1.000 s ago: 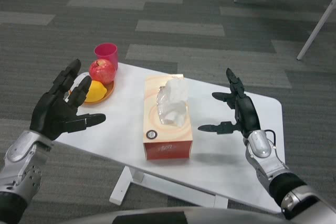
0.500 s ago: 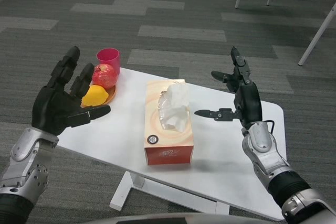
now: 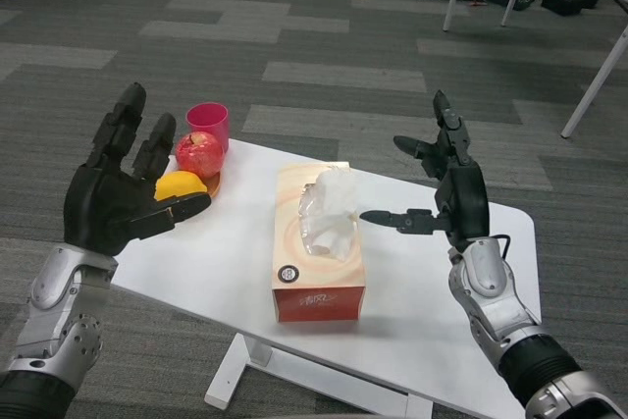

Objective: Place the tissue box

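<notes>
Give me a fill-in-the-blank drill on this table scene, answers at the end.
1. The tissue box stands on the white ____.
2. The apple and the lemon share a ____.
3. The cup behind the apple is ____ in colour.
4. The left hand and right hand both hold ____.

Answers: table; plate; pink; nothing

Orange-and-cream box (image 3: 316, 260) with a white tissue (image 3: 328, 211), on a white table (image 3: 432, 287). Pink cup (image 3: 208, 126), red apple (image 3: 198, 153), yellow lemon (image 3: 181, 184); grey striped floor (image 3: 324, 36).

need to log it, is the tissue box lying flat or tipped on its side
Flat: the tissue box rests on the white table, opening facing up with a tissue sticking out.
</notes>
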`<action>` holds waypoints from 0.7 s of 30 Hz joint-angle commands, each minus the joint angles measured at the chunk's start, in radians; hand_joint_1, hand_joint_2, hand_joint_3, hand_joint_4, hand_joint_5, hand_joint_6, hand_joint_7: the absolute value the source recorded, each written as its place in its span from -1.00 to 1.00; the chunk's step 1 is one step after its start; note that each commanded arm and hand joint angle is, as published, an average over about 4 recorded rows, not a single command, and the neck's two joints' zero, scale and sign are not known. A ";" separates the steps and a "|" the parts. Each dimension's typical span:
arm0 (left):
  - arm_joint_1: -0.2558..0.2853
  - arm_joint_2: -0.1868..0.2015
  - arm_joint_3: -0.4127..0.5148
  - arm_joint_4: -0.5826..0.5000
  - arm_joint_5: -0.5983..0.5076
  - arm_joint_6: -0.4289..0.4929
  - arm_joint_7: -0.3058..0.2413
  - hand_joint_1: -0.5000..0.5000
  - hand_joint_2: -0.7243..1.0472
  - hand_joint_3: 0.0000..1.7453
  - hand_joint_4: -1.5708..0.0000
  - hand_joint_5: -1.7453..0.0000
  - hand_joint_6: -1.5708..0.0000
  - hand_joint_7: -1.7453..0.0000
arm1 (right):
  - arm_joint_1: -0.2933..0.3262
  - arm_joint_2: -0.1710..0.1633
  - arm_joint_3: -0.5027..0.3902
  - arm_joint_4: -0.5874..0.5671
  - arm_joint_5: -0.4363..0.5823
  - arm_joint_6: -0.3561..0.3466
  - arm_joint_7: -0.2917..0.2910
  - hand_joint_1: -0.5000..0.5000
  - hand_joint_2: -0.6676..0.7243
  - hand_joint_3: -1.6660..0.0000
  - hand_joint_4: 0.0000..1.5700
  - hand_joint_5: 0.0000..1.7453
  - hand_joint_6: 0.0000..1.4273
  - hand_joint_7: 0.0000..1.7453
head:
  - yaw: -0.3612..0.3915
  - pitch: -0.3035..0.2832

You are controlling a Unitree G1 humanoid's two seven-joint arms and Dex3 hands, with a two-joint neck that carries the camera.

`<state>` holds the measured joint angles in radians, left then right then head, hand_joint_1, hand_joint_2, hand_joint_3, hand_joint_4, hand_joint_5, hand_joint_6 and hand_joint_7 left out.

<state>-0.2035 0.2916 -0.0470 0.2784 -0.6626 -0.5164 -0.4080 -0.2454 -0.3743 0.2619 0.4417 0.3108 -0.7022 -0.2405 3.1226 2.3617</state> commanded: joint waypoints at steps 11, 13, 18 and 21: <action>-0.046 -0.018 -0.012 0.000 0.049 -0.035 0.011 1.00 0.80 -1.00 1.00 0.88 1.00 1.00 | -0.014 -0.015 -0.015 -0.012 0.002 -0.047 -0.017 -0.92 0.11 0.79 -1.00 -1.00 -1.00 -1.00 | 0.003 0.054; -0.054 -0.020 -0.019 0.002 0.054 -0.035 0.011 1.00 0.80 -1.00 1.00 0.88 1.00 1.00 | -0.014 -0.021 -0.015 -0.010 0.002 -0.054 -0.018 -0.92 0.23 0.81 -1.00 -1.00 -1.00 -1.00 | 0.002 0.059; -0.064 -0.028 -0.031 0.008 0.062 -0.036 0.011 1.00 0.80 -1.00 1.00 0.88 1.00 1.00 | -0.012 -0.039 -0.012 -0.008 0.001 -0.079 -0.034 -0.83 0.27 0.81 -1.00 -1.00 -1.00 -1.00 | 0.000 0.064; -0.065 -0.036 -0.034 0.008 0.072 -0.036 0.012 1.00 0.80 -1.00 1.00 0.88 1.00 1.00 | -0.009 -0.051 -0.008 -0.011 0.001 -0.088 -0.044 -0.83 0.34 0.81 -1.00 -1.00 -1.00 -1.00 | 0.008 0.073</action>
<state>-0.2551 0.2626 -0.0781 0.2790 -0.5992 -0.5430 -0.3981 -0.2478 -0.4096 0.2594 0.4342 0.3105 -0.7727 -0.2742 3.1273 2.4314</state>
